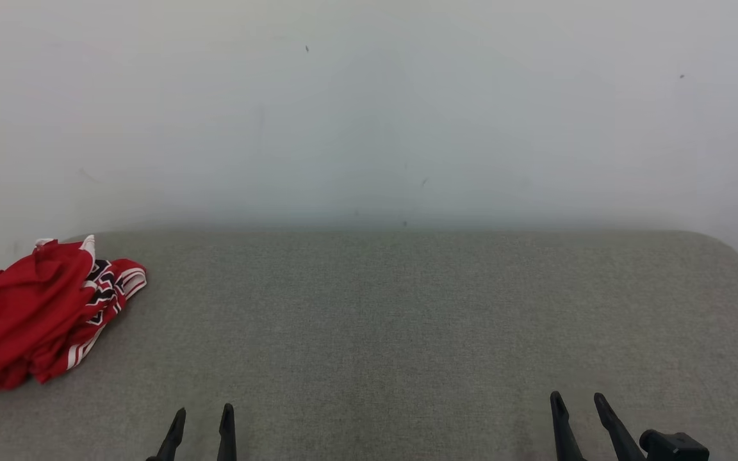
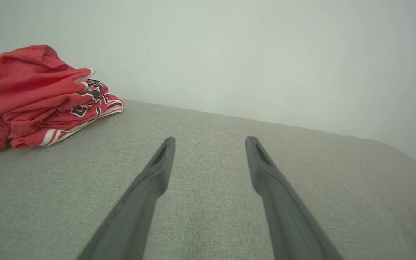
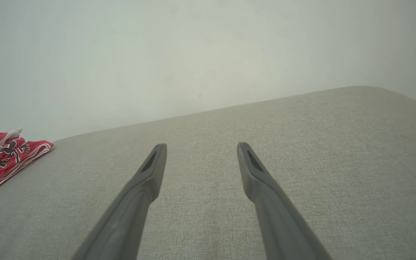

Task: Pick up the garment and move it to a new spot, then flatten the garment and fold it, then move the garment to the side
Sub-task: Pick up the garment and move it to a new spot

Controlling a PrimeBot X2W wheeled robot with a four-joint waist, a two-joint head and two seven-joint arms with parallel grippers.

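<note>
Clerk: Item one, left gripper (image 1: 204, 410), bottom edge of the head view, left of centre. Two long dark fingers, tapered to slim tips, jaws spread wide, nothing between them. They stand over the couch-like pad (image 1: 407, 320).

Checker: And its twin?

Clerk: Item two, right gripper (image 1: 578, 397), bottom right of the head view. Same dark matte fingers, jaws likewise wide and holding nothing. In each wrist view, every fingertip shows a slot-shaped recess on its inner face.

Checker: Edges and room?

Clerk: Item three, the pad: grey woven cloth, fine even grain, flat. Its far edge runs across the middle of the head view against a pale plain wall (image 1: 369, 115). That edge curves down into a rounded corner at the right of the frame. A broad stretch of grey weave lies between the two grippers and runs from them to the far edge.

Checker: The garment?

Clerk: Item four, garment (image 1: 29, 314), left edge of the head view, near the pad's far edge, well apart from both grippers. Red, thin, mesh-like cloth, crumpled in a loose heap and cut off by the frame's left edge. White and red striped trim shows along its right hem. Black-and-white lettering is partly folded under, so it cannot be read. In the left wrist view it sits at the upper left (image 2: 31, 97). In the right wrist view it sits at the left edge (image 3: 2, 159).
</note>
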